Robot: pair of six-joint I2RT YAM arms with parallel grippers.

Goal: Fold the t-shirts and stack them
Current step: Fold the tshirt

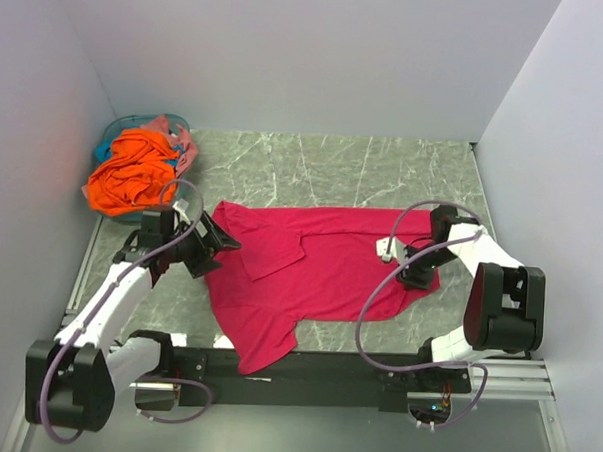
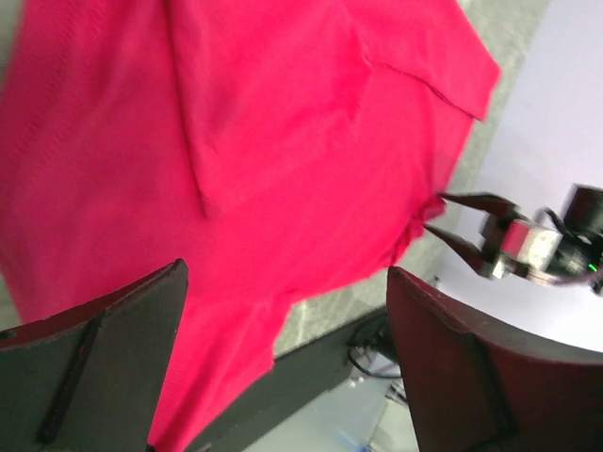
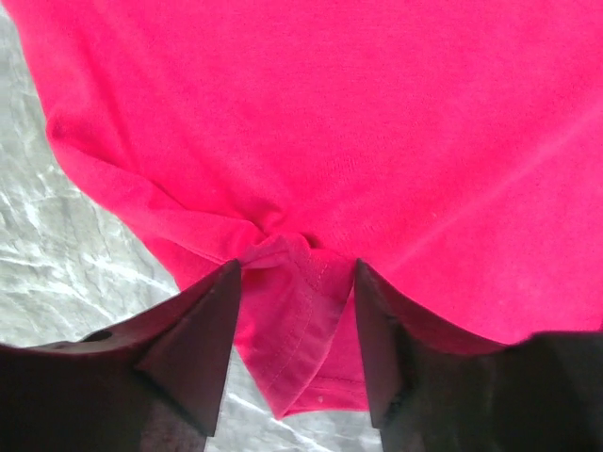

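The crimson-pink t-shirt (image 1: 319, 272) lies spread across the middle of the table, one sleeve folded over its chest. Its front tail hangs toward the dark rail at the table's near edge. My right gripper (image 1: 416, 273) sits low at the shirt's right edge. In the right wrist view its fingers (image 3: 203, 330) stand apart, with a bunched hem corner (image 3: 301, 311) lying loose between them, so the gripper (image 3: 297, 268) is open. My left gripper (image 1: 219, 244) hovers over the shirt's left side, wide open and empty (image 2: 285, 270). The orange t-shirt (image 1: 134, 174) and the salmon-pink one (image 1: 176, 130) lie in the basket.
The round teal basket (image 1: 115, 133) stands in the back left corner against the wall. White walls close in the left, back and right sides. A dark rail (image 1: 315, 367) runs along the near edge between the arm bases. Bare marble (image 1: 384, 170) shows behind the shirt.
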